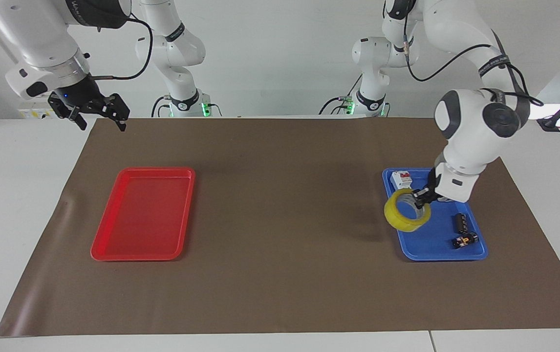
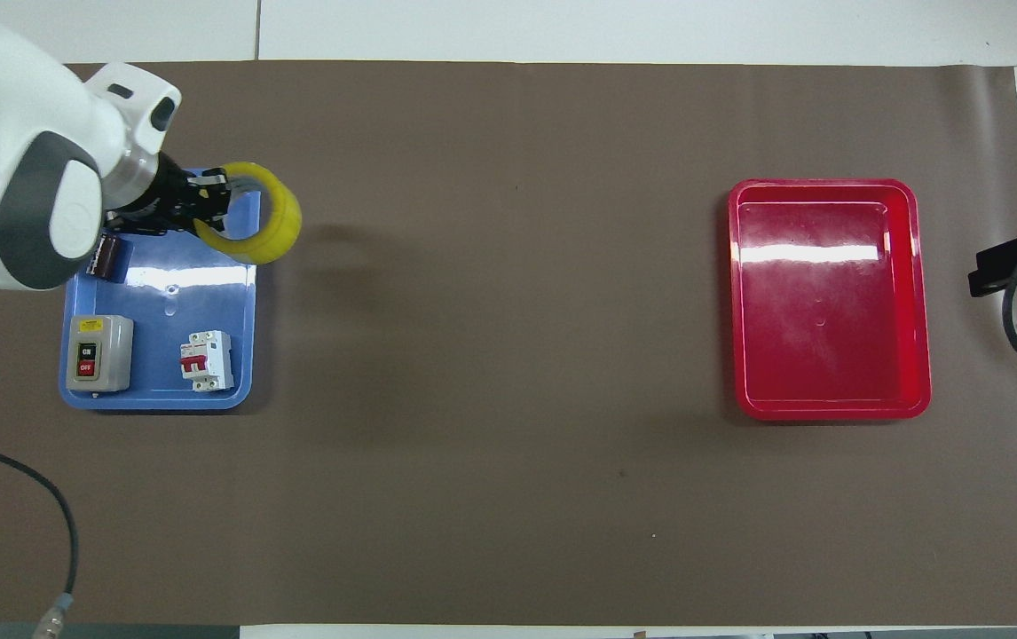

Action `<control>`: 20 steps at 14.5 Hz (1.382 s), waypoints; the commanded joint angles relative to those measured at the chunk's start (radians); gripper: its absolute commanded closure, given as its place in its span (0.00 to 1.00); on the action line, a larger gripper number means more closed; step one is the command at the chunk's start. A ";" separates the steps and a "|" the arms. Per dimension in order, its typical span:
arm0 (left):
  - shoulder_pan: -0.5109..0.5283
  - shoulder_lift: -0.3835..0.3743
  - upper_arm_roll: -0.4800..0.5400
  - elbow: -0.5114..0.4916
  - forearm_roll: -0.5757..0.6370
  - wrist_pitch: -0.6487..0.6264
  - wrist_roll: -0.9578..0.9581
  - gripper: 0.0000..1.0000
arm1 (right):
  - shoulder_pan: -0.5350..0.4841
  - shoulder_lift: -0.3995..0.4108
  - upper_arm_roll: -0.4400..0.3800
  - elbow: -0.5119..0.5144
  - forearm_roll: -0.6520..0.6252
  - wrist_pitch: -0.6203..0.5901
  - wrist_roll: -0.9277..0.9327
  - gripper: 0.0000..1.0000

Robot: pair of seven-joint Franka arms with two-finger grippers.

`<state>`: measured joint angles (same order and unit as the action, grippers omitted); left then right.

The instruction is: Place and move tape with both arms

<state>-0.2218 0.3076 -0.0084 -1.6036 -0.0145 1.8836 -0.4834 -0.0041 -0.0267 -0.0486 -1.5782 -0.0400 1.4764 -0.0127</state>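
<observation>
The tape (image 1: 406,211), a yellowish translucent roll, hangs tilted in the air over the blue tray's (image 1: 436,253) edge toward the table's middle. My left gripper (image 1: 419,198) is shut on its wall, one finger inside the ring. In the overhead view the tape (image 2: 264,222) and the left gripper (image 2: 216,197) cover the tray's (image 2: 153,399) corner. My right gripper (image 1: 99,116) is open and empty, and waits in the air over the middle of the mat's edge at the right arm's end; it shows at the overhead view's edge (image 2: 992,271).
A red tray (image 1: 114,255) lies empty toward the right arm's end, also in the overhead view (image 2: 828,413). In the blue tray are a grey switch box (image 2: 98,353), a white breaker (image 1: 401,180) and small dark parts (image 1: 464,240). A brown mat covers the table.
</observation>
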 commanded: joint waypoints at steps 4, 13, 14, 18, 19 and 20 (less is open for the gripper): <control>-0.261 0.036 0.015 -0.018 -0.028 0.087 -0.283 1.00 | -0.007 -0.012 0.001 -0.013 0.019 0.008 0.011 0.00; -0.358 0.180 0.018 -0.029 -0.018 0.204 -0.391 0.80 | 0.009 -0.012 0.004 -0.014 0.019 0.030 0.007 0.00; -0.357 0.179 0.018 -0.029 -0.018 0.201 -0.392 0.42 | 0.009 -0.012 0.004 -0.016 0.019 0.042 0.003 0.00; -0.328 0.112 0.071 0.008 -0.004 0.085 -0.379 0.00 | 0.030 -0.009 0.004 -0.020 0.017 0.044 0.000 0.00; -0.294 0.066 0.071 0.002 -0.004 0.056 -0.370 0.00 | 0.047 0.005 0.006 -0.017 0.017 0.047 0.000 0.00; -0.250 0.023 0.071 0.002 -0.002 0.010 -0.335 0.00 | 0.068 0.025 0.006 -0.008 0.017 0.050 0.002 0.00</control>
<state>-0.5321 0.4417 0.0535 -1.5794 -0.0206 1.9810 -0.8594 0.0364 -0.0221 -0.0446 -1.5818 -0.0371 1.5034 -0.0125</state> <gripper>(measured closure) 0.176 0.000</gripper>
